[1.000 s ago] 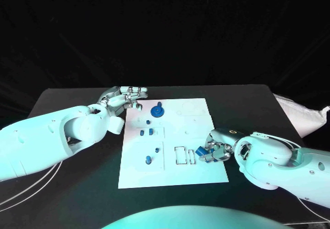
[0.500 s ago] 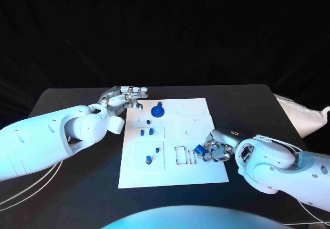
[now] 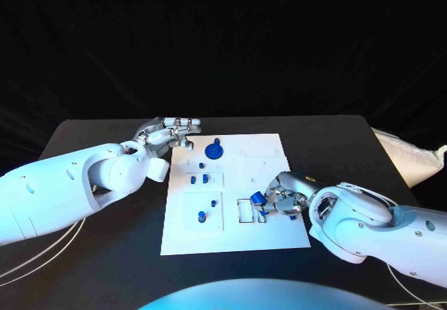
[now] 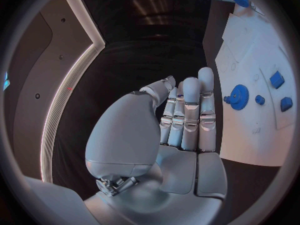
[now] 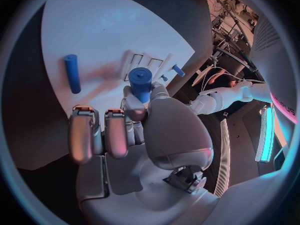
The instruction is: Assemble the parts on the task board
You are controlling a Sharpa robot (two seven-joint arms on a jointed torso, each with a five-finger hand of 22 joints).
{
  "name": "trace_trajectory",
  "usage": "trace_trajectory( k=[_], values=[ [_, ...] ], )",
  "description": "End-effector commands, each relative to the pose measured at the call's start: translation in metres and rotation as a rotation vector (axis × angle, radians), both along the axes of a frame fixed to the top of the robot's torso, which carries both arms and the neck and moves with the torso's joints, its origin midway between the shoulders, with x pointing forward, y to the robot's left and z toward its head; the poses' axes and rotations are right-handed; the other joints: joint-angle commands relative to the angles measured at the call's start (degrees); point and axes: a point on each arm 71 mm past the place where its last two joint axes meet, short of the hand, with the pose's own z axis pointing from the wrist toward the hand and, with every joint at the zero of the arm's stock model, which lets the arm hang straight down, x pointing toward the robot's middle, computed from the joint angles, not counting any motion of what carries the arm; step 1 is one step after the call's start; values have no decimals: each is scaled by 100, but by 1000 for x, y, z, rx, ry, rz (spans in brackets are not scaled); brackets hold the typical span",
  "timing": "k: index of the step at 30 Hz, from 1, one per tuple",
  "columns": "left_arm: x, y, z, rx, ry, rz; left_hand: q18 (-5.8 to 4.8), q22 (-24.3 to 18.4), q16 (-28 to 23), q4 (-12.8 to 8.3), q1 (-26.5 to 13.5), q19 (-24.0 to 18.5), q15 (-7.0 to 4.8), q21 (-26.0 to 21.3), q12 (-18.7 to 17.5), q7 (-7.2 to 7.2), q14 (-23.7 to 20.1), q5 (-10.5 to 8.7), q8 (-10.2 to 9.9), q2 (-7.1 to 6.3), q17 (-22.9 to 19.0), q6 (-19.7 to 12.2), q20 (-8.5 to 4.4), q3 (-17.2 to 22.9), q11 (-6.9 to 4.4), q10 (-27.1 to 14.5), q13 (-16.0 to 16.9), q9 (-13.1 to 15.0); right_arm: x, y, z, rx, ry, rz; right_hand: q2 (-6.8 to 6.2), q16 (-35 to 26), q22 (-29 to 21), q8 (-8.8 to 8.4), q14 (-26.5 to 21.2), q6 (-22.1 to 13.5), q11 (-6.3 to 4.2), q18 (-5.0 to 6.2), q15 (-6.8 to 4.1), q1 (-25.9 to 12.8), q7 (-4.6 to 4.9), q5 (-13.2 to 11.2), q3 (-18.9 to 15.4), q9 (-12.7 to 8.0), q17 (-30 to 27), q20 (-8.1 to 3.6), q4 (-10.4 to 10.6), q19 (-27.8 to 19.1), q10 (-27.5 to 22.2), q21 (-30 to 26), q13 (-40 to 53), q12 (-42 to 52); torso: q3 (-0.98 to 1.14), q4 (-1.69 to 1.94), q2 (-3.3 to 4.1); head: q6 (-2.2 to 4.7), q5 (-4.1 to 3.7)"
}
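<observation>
Right hand point(image 3: 282, 197) is over the task board point(image 3: 270, 239), at the pair of narrow rectangular slots point(image 3: 250, 211) near the board's middle, and its fingers point(image 5: 139, 107) grip a blue cylindrical part point(image 5: 140, 81) by its lower end. The wrist view shows that part's round cap facing the camera, just beside the slots. A long blue peg point(image 5: 72, 73) lies flat on the white plate a little apart from the held part, with nothing between them.

Left hand point(image 3: 170, 132) sits at the board's far corner on the robot's left side, fingers point(image 4: 190, 112) straight, close together and holding nothing, hovering over the black counter point(image 3: 112, 129) at the board's edge. Just beside it on the board stands the blue gear point(image 3: 213, 152), with a small blue knob point(image 3: 216, 141) next to it on the far side.

Between the gear and the slots there are two small blue pieces point(image 3: 197, 178) in one raised square, then two more point(image 3: 205, 210) in the square nearer the robot. A white bag point(image 3: 410, 158) rests at the counter's edge, well away from the board.
</observation>
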Motion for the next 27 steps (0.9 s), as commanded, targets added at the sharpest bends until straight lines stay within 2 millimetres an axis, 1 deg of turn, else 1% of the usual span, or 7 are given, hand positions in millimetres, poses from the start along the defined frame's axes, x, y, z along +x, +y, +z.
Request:
trace_trajectory(
  k=[1,6,11,17,20,24,27],
  values=[
    [-1,-3,1,-15,-2,-19,61,-8,-1,-4,-24,28,10,-15,30,34,-37,22,13,45,-8,-26,18,-43,-1,-34,-2,-5,-1,6,-5,-3,59,15,77,24,32,44,328,164,-21,-102,-43,-49,-102,-27,-70,226,41,-23,-15,0,-6,31,-103,-139,-3,0,5,2,11],
    [-1,-3,1,-15,-2,-20,61,-8,-1,-4,-24,28,10,-15,30,34,-37,22,13,45,-8,-26,18,-43,-1,-34,-2,-5,0,15,-10,-17,85,34,99,20,26,59,327,193,-34,-100,-53,-127,-118,-87,-126,272,40,-30,-17,-3,-19,27,-186,-265,2,-3,5,-10,38],
    [-1,-3,1,-15,-2,-19,61,-8,-1,-4,-24,28,10,-15,30,34,-37,22,13,45,-8,-26,18,-43,-1,-34,-2,-5,0,20,-11,-21,86,42,95,25,26,77,330,218,-49,-100,-66,-236,-136,-183,-223,336,56,-42,-18,-3,-7,26,-233,-354,0,-4,3,-12,51],
    [-1,-3,1,-16,-1,-20,61,-8,-1,-4,-24,28,10,-15,30,34,-37,22,13,45,-8,-26,18,-43,-1,-34,-2,-5,0,24,-11,-20,86,52,125,28,30,96,333,236,-66,-100,-80,-421,-156,-499,-385,442,71,-56,-17,0,13,24,-305,-488,6,-8,3,-12,60],
    [-1,-3,1,-16,-1,-20,61,-8,-1,-4,-24,28,10,-15,30,34,-37,22,13,45,-8,-26,18,-43,-1,-34,-2,-5,1,24,-11,-22,82,52,143,28,34,102,334,235,-70,-101,-84,-526,-161,-748,-485,500,76,-62,-18,2,25,24,-332,-546,8,-15,2,-13,64],
    [-1,-3,1,-15,-1,-21,61,-8,-1,-4,-24,28,10,-15,30,34,-37,22,13,45,-8,-26,18,-43,-1,-34,-2,-5,2,24,-10,-21,64,46,126,10,27,103,330,216,-68,-100,-84,-788,-160,-1261,-701,583,57,-64,-13,-2,32,18,-358,-618,9,-15,3,-12,60],
    [-1,-3,1,-16,-1,-21,61,-8,-1,-4,-24,28,10,-15,30,34,-37,22,13,45,-8,-26,18,-43,-1,-34,-2,-5,2,24,-10,-24,54,46,44,-26,9,101,319,194,-62,-96,-80,-1090,-154,-1885,-897,651,10,-62,-12,-13,17,5,-400,-708,9,-15,0,-8,56]
  ],
)
